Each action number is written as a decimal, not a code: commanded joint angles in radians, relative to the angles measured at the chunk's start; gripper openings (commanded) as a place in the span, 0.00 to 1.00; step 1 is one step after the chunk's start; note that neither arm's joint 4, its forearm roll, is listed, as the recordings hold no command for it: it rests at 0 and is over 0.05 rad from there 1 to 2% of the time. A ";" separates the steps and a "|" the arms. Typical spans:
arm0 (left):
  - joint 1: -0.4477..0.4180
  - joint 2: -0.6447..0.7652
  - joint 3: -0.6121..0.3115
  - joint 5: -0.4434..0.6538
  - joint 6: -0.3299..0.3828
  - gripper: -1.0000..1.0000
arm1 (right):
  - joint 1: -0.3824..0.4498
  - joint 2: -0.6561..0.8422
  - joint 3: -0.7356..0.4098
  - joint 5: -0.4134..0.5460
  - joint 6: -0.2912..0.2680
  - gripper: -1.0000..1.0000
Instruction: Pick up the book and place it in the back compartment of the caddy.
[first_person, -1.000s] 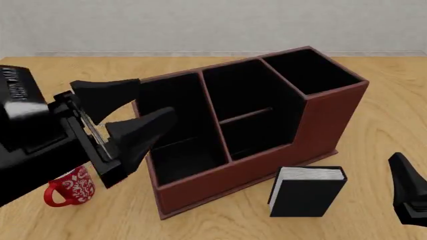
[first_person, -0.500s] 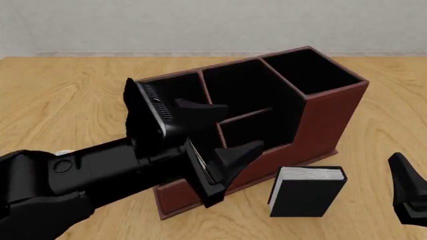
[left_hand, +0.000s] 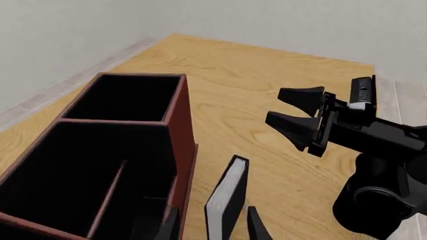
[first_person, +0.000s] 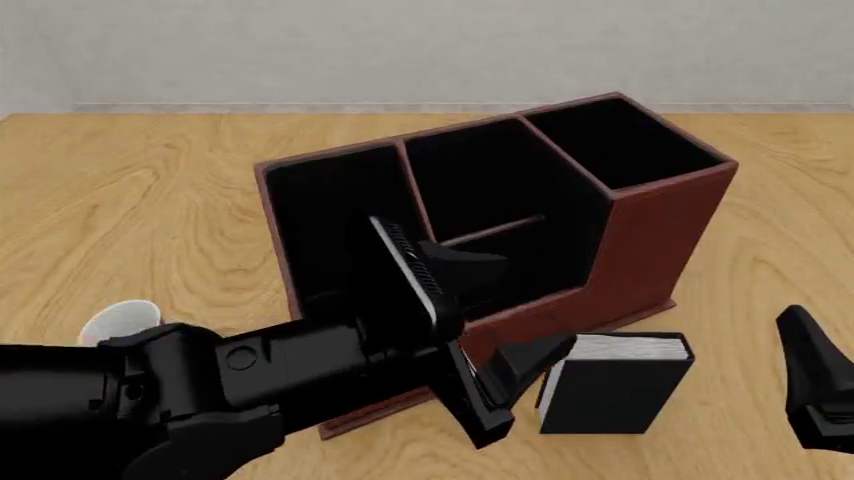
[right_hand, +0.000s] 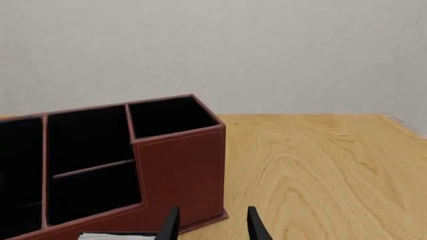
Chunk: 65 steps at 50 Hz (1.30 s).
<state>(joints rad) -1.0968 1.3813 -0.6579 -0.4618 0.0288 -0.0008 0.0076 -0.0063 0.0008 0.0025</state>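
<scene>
The book (first_person: 617, 388), black with white page edges, stands upright on the table in front of the caddy (first_person: 641, 235). My left gripper (first_person: 518, 308) is open right beside the book's left end. In the left wrist view the book (left_hand: 225, 200) stands edge-on just ahead of the fingertips (left_hand: 255, 226), in line with the gap. The caddy's middle cell holds the thin divider bar (first_person: 494, 230), with the back compartment (first_person: 478, 180) behind it. My right gripper (first_person: 817, 395) is open and empty, low at the right, apart from the book. It also shows in the left wrist view (left_hand: 293, 111).
The left arm (first_person: 267, 385) lies across the caddy's front left corner. Behind it, only the white rim of a mug (first_person: 120, 320) shows. The tall square cell (first_person: 621, 140) forms the caddy's right end. The caddy (right_hand: 180, 165) fills only the lower left of the right wrist view.
My left arm swung right and down, from the caddy's left end across its front to the book. It now hides most of the mug. The right gripper and the book have not moved.
</scene>
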 joint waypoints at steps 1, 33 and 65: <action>-0.017 0.060 -0.008 -0.033 0.003 1.00 | 0.000 0.003 0.001 -0.001 0.004 1.00; -0.013 0.231 -0.057 -0.047 -0.035 1.00 | 0.000 0.000 -0.002 0.003 0.003 1.00; -0.017 0.343 -0.130 -0.035 -0.034 1.00 | 0.000 -0.002 -0.001 0.002 -0.001 1.00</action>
<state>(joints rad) -1.1147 1.6912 -0.7627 -0.5032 -0.0036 -0.0007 0.0059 -0.0081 0.0044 0.0030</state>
